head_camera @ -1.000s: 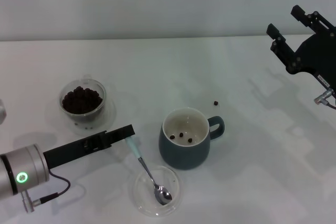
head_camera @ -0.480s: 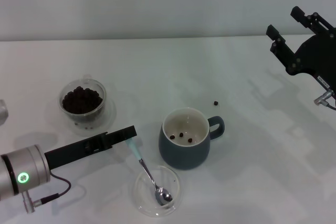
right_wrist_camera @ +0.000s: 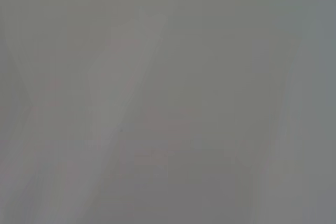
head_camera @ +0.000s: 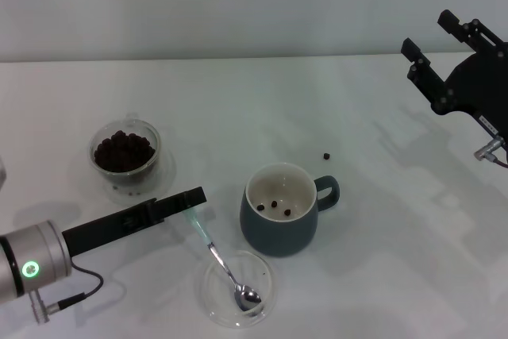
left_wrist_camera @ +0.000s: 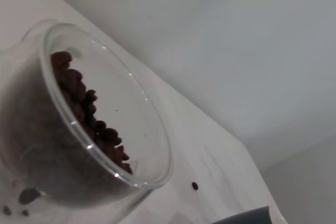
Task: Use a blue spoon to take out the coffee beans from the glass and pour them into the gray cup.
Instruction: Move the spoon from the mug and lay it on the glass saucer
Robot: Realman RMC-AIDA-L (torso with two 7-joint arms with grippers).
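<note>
Holding most coffee beans (head_camera: 123, 151) in glass (head_camera: 125, 156) at left | left gripper (head_camera: 193, 196) releasing blue spoon (head_camera: 225, 267) handle, bowl in dish (head_camera: 236, 290) | gray cup (head_camera: 279, 210) centre, few beans inside | right gripper (head_camera: 432, 45) parked, jaws spread

Head camera looks down over the whole bench (head_camera: 238, 101); left wrist camera sits close beside the glass (left_wrist_camera: 100, 145), which both views share; right wrist camera faces a blank surface.
</note>
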